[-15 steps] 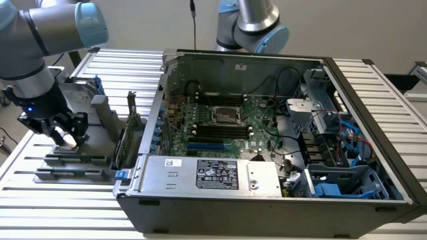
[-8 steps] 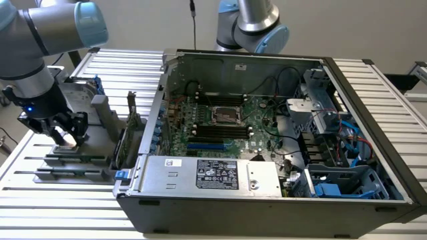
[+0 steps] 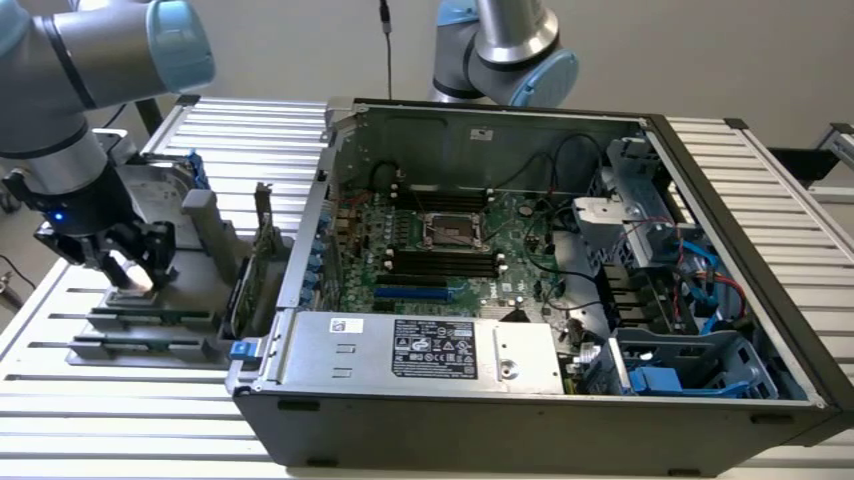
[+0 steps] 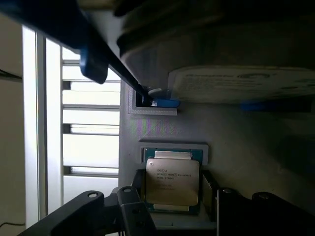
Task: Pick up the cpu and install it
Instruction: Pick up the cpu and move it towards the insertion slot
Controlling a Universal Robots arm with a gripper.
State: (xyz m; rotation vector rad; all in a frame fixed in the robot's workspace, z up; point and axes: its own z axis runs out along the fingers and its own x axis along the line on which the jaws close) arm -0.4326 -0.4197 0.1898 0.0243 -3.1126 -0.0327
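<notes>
The gripper [image 3: 130, 268] is positioned low over the grey tray [image 3: 147, 330] at the exterior view's left, beside the open computer case [image 3: 534, 400]. The cpu [image 4: 172, 182] is seen lying flat in its tray recess, between the fingers [image 4: 132, 209]. The jaws are spread wide, one at each side of the chip. Nothing appears to be gripped, though contact cannot be ruled out.

The cpu [image 4: 172, 182] lying flat in a grey holder
Silvery printed lid faces up; green board edge shows around it.
</notes>
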